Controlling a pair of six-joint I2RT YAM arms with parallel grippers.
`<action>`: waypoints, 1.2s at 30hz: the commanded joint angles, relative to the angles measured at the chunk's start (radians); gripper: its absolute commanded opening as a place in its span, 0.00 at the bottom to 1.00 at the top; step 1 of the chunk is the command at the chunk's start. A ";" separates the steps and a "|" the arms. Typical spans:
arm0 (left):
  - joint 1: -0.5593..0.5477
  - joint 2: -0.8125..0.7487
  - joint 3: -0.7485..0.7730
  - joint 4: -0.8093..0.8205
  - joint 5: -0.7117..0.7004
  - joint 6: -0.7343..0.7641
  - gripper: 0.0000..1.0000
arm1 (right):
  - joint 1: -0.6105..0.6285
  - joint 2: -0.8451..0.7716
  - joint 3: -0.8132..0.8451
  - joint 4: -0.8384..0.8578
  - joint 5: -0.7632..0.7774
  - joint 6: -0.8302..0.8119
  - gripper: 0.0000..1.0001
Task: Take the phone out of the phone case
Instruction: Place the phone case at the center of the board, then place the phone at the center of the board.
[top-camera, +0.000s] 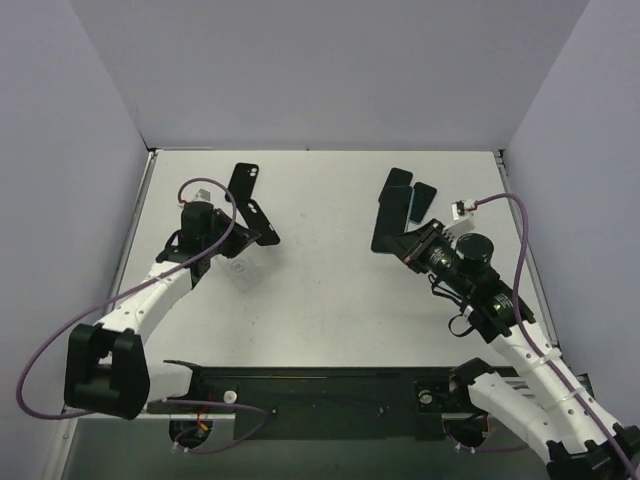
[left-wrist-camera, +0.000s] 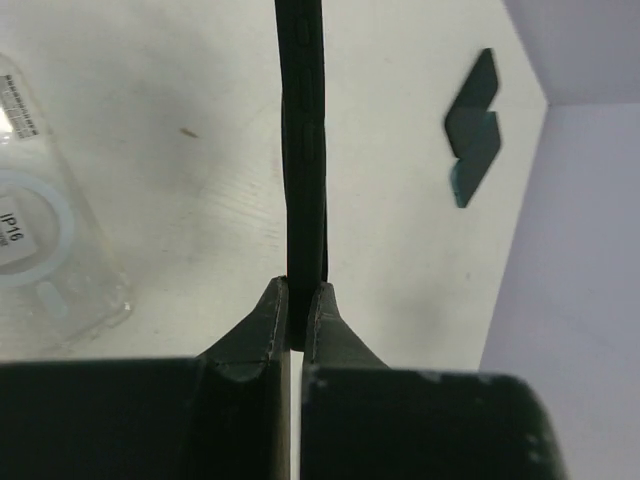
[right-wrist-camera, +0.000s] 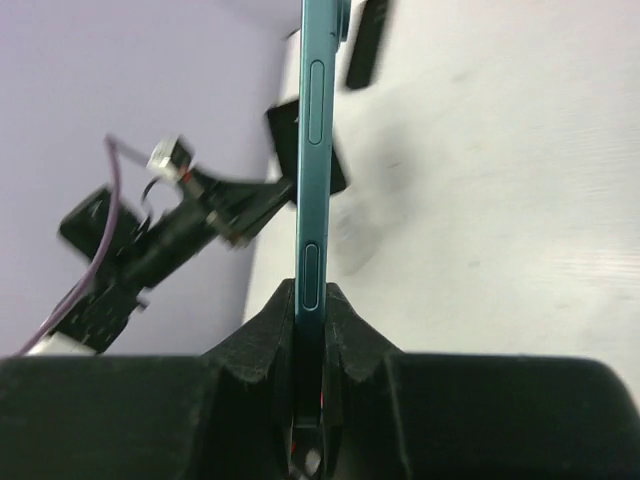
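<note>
The phone (right-wrist-camera: 312, 150) is out of its case and off the bench, held edge-on in my right end effector (right-wrist-camera: 312, 300). The fingers are pressed together on its lower end, one on each flat face. Its side is teal with two long buttons, and it stands up and away from the fingers over the right half of the bench (top-camera: 330, 300). In the top view two more phones lie on the bench just beside it.

The black case (left-wrist-camera: 303, 150) is well apart from the phone, over the left half of the bench. My left end effector (left-wrist-camera: 297, 300) is clamped on its bottom edge, and the case rises edge-on from between the fingers, with raised button bumps along its side.

A clear case (left-wrist-camera: 50, 250) with a white ring and a printed label lies flat on the bench near my left arm, touching neither end effector.
</note>
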 joint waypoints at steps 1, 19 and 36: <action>0.057 0.131 0.042 0.052 0.052 0.035 0.00 | -0.246 0.029 -0.042 -0.056 -0.006 -0.081 0.00; 0.125 0.064 0.047 -0.115 -0.016 0.032 0.76 | -0.758 0.675 0.082 0.082 -0.080 -0.233 0.02; 0.117 -0.274 0.090 -0.172 0.260 0.134 0.72 | -0.779 0.861 0.102 0.155 -0.121 -0.233 0.10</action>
